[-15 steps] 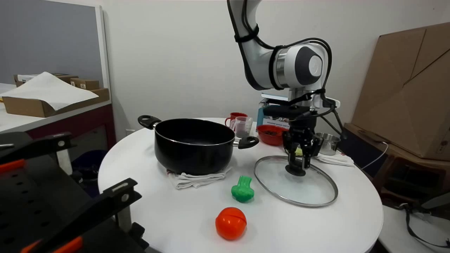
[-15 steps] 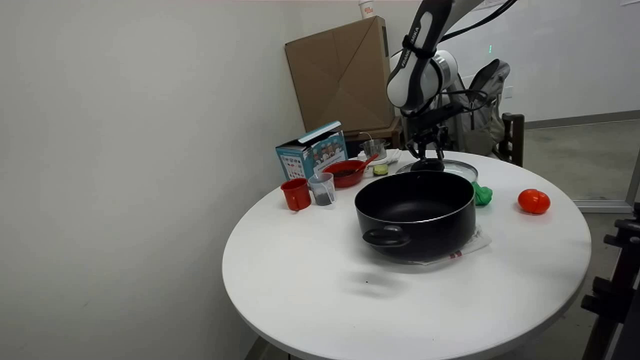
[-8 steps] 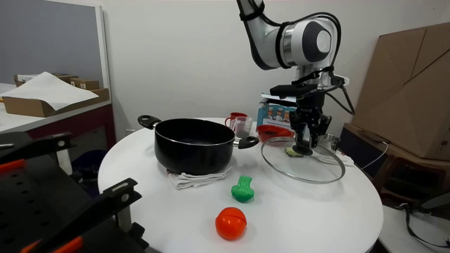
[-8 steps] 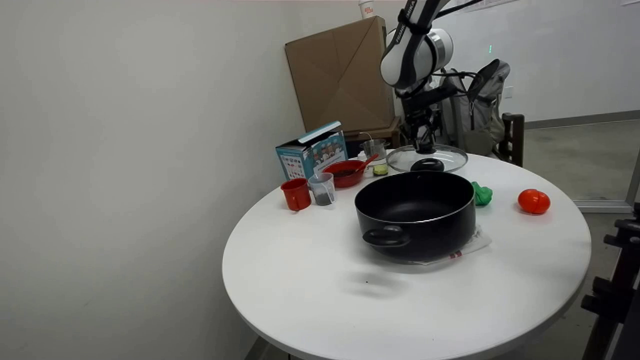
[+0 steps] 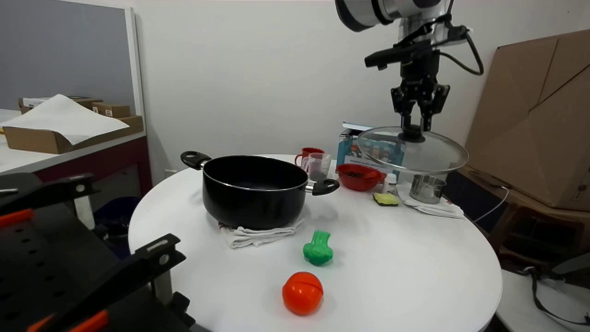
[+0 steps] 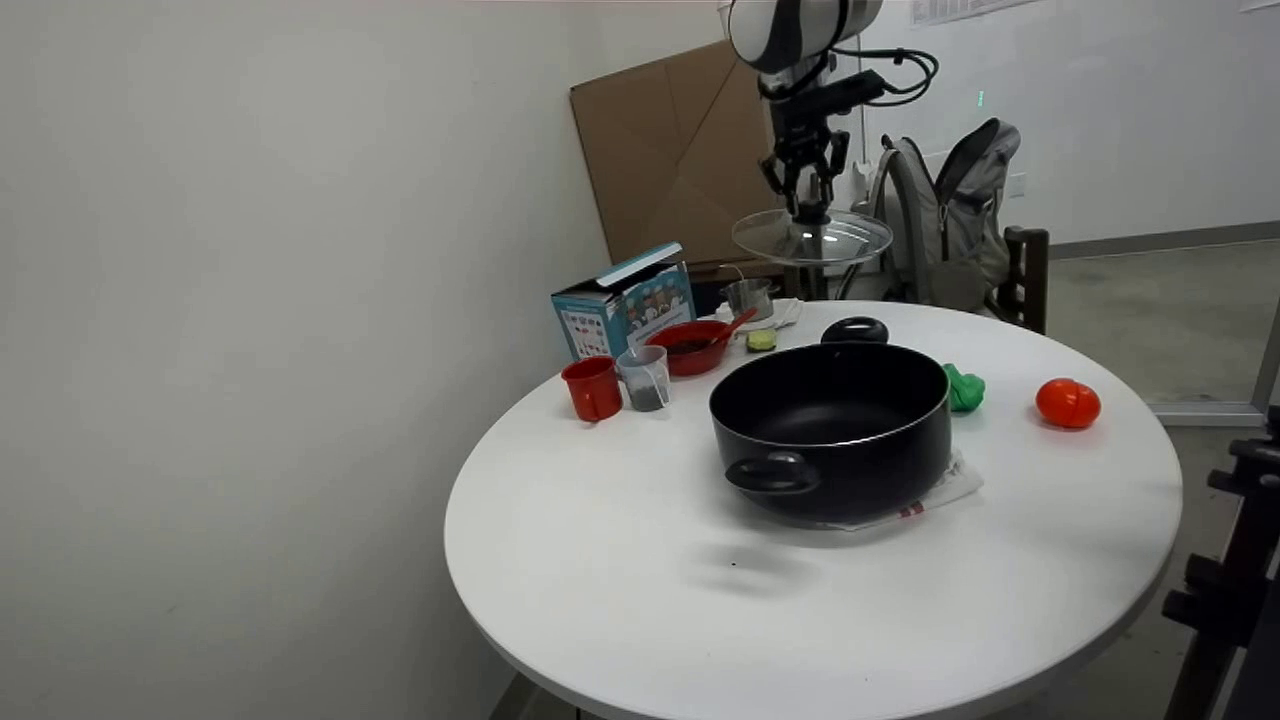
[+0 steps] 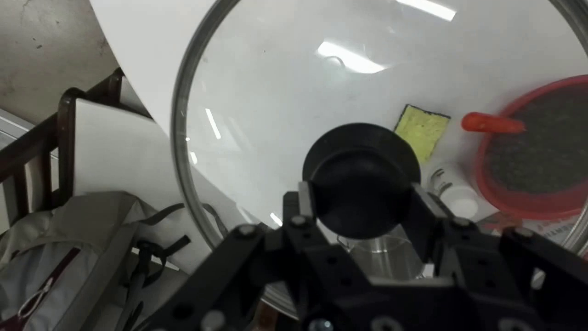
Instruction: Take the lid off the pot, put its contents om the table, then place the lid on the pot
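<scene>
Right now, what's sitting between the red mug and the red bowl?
A clear cup stands between the red mug and the red bowl; you can see it in both exterior views.

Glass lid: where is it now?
In an exterior view, the glass lid hangs in the air right of the black pot, its knob held in the gripper, the metal cup showing below it.
</scene>
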Controlling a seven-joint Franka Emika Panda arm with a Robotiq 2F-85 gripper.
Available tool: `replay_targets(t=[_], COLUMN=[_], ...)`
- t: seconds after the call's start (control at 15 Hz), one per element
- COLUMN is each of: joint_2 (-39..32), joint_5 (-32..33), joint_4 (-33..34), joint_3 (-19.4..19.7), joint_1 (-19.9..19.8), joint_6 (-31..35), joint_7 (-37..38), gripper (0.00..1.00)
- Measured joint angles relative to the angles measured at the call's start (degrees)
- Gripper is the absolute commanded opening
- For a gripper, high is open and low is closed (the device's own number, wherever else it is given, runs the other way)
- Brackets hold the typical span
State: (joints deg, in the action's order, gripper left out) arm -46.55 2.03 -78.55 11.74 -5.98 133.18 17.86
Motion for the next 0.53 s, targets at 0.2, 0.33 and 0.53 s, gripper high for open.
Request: replay_targets(t=[0.2, 0.33, 0.53], joint_2=[4.5, 6.5, 8.8], joint_5=[0.9, 2.3, 5.6], joint_4=[0.0, -0.3, -2.0], joint_3=[-0.5, -1.3, -2.4], joint_1=[2.2, 3.9, 7.0], joint_6=[-6.0, -9.6, -12.8], joint_7=[-0.7, -1.5, -2.1], gripper=[0.24, 0.24, 0.24])
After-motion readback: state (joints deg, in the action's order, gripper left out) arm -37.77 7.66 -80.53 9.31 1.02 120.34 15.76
